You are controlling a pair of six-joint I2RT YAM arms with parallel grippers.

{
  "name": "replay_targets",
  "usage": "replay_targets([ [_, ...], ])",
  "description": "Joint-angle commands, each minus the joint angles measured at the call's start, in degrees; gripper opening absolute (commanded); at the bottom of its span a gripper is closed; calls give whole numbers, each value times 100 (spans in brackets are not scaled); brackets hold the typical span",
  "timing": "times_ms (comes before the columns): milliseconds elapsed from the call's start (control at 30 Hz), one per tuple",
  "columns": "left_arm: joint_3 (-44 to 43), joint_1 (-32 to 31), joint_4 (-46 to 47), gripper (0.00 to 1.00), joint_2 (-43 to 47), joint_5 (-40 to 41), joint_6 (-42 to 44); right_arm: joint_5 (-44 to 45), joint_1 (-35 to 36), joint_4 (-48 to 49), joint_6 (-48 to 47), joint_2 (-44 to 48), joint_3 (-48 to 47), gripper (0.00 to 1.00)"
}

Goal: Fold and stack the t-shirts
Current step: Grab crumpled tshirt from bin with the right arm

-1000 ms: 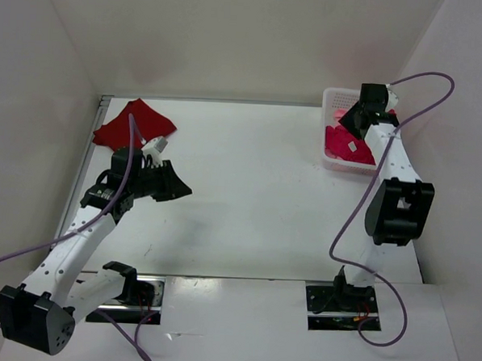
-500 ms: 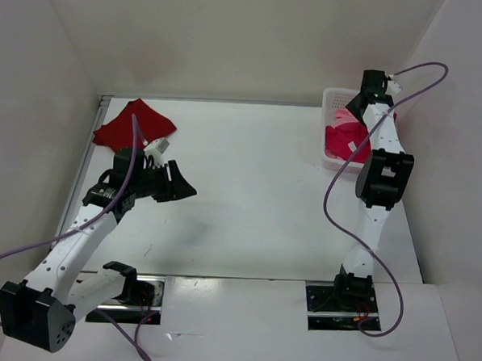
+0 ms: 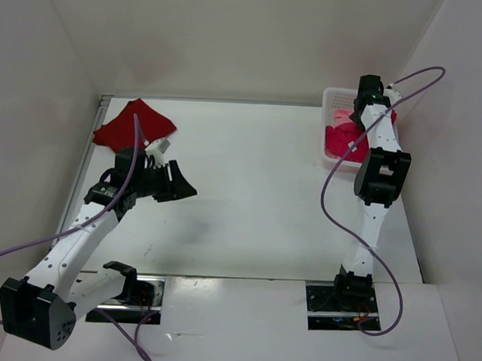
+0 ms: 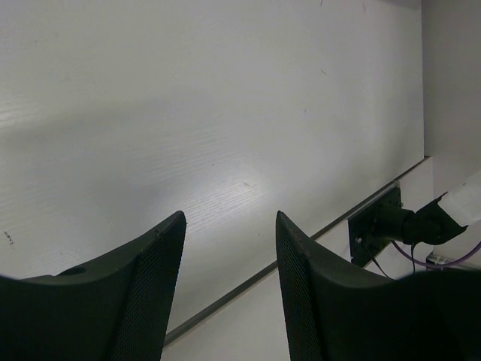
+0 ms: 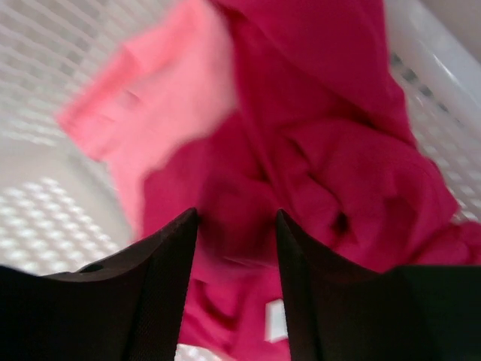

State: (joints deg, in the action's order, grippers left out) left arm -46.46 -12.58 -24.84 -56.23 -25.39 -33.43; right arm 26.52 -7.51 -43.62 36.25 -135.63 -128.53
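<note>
**Fig. Right arm stretched out over the basket; no new shirt taken up yet**

Far left: the dark red t-shirt [image 3: 135, 124] lies flat at the far-left corner of the bench [image 3: 256, 205]. It is already folded. Just nearer, my left hand [image 3: 184, 180] hovers over bare bench with its fingers spread and nothing between them [image 4: 229, 226]. It has barely shifted in the last second.

Far right: my right arm has drawn its elbow in and reached farther, so my right hand [image 3: 359, 112] now hangs over the white basket [image 3: 333, 95]. Its fingers stand apart, holding nothing, and point down at the cloth [image 5: 234, 218].

Inside the basket, the crimson t-shirt [image 5: 331, 188] is bunched beneath that hand. The salmon pink t-shirt [image 5: 158, 105] lies to its left, touching it. I judge this to be the approach to a pick.

Obstacles: the basket walls hem in the reach, and the two shirts overlap, so one grip may drag both.
</note>
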Motion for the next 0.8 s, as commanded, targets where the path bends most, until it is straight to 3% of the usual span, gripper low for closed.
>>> replay_targets([
  [0, 84, -17, 155, 59, -11, -37, -67, 100, -136, 265, 93, 599, 565, 45],
  [167, 136, -17, 260, 59, 42, -37, -67, -34, -137, -393, 40, 38, -373, 45],
  [367, 137, -17, 260, 59, 94, -141, -120, -33, -137, 273, -13, 581, 292, 7],
  [433, 137, -17, 313, 59, 94, -142, -120, -156, -137, 327, -74, 880, 434, 0],
  [667, 6, -17, 313, 58, 33, -195, -120, -411, -137, 283, -206, 1240, 329, 0],
  [767, -65, -17, 260, 58, 33, -195, -173, -665, -84, 695, -206, 2170, 977, 0],
])
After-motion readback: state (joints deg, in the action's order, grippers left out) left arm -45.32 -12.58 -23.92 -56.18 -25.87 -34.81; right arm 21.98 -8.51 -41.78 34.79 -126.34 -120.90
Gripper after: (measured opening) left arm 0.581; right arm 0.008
